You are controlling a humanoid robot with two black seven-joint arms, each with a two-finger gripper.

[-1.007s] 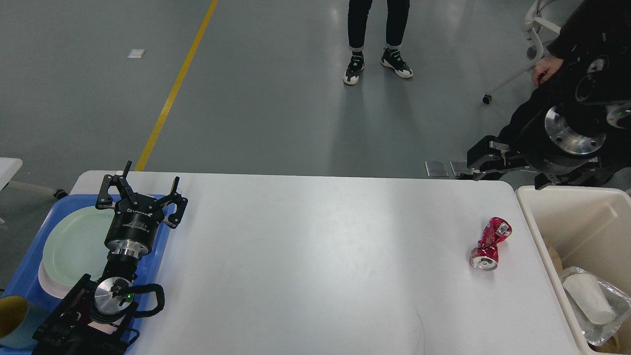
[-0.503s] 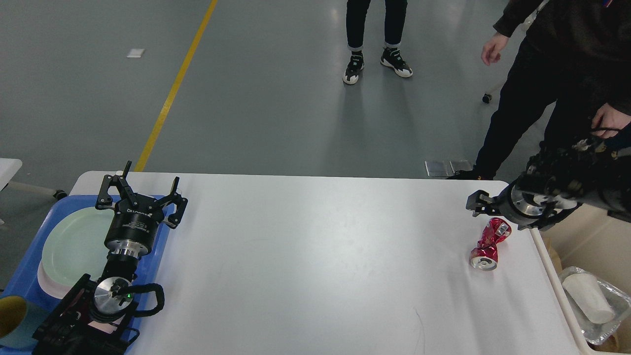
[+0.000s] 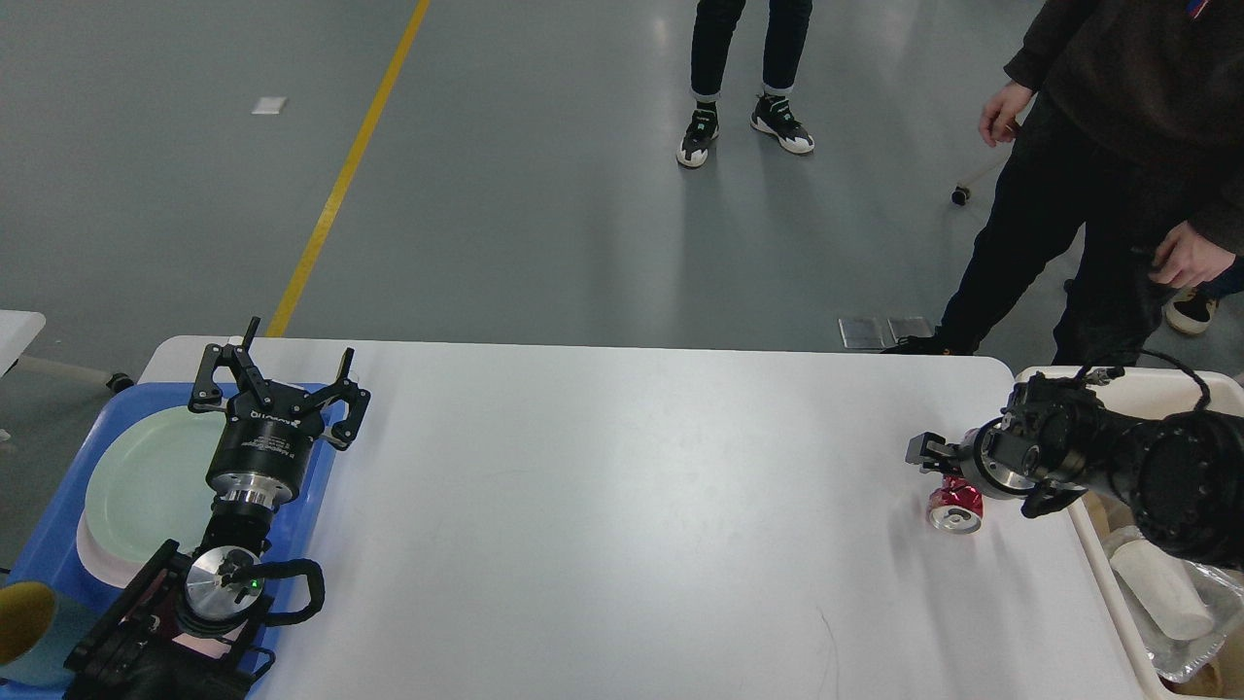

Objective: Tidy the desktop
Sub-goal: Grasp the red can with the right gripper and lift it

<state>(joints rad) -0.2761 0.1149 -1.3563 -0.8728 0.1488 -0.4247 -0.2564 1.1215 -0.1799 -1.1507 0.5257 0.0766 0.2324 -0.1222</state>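
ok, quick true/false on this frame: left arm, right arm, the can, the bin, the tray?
1. The left gripper hangs open over the blue tray. True.
2. The crushed red can stands upright mid-desktop. False: it lies on its side near the right edge of the desktop.
3. The right gripper is at the can. True; its jaws are open.
4. The cream bin is empty. False: a white cup lies in it.
5. The tray holds a pale green plate. True.
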